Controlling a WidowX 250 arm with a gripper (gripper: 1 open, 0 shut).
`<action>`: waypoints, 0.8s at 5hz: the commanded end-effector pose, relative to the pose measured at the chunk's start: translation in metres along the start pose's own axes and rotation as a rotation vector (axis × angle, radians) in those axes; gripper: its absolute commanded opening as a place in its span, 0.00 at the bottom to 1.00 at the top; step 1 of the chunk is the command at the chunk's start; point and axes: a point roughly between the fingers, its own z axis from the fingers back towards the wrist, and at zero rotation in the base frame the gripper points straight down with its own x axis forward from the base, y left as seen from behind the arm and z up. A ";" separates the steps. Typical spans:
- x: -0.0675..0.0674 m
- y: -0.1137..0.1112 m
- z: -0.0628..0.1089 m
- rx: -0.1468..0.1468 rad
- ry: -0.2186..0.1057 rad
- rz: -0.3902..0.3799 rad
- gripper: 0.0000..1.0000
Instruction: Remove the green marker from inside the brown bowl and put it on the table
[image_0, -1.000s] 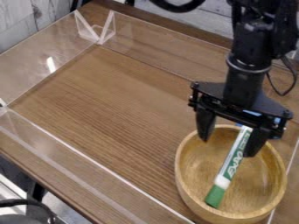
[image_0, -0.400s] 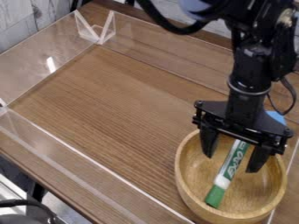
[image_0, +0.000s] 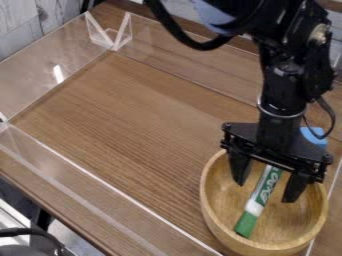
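Clear acrylic walls (image_0: 54, 75) edge the wood-grain table (image_0: 120, 120). At its near right, the brown bowl (image_0: 221, 205) holds the green marker (image_0: 257, 205). Wide-spread fingers (image_0: 241, 168) straddle its upper end, seemingly without touching.

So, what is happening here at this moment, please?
A single robot arm is reaching into the brown bowl at the near right of the table. Its tool points straight down with the jaws open, one on each side of the upper end of the green marker. The marker lies in the bowl, green cap toward the near rim. The jaws have not closed, so nothing is held yet, and the marker is not yet on the table.
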 end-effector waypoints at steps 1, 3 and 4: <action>0.005 -0.003 0.007 -0.016 -0.046 -0.009 1.00; 0.005 -0.003 0.007 -0.014 -0.073 -0.023 1.00; 0.004 -0.004 0.009 -0.014 -0.086 -0.031 1.00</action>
